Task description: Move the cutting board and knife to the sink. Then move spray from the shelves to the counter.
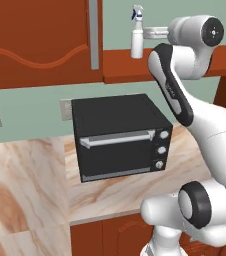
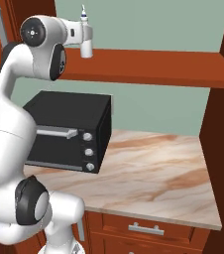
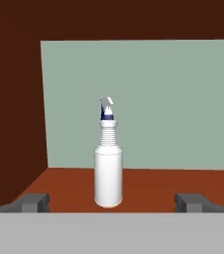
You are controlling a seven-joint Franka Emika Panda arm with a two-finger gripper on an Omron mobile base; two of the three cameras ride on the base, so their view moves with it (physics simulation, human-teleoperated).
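Spray (image 3: pixel 108 168) stands upright on the shelves (image 3: pixel 134 186), long axis vertical, nozzle at the top, near the green wall. Gripper (image 3: pixel 111 202) level with it, jaws spread wide either side, not touching, holding nothing.

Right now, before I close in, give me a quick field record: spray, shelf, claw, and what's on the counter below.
spray: white spray bottle, upright on the shelf, nozzle at top
shelf: reddish-brown wooden shelf, green wall behind it
claw: claw open, level with the bottle, fingertips either side of it and short of it, not touching
held: nothing
counter: beige marble counter below the shelf
on counter: black oven, door shut
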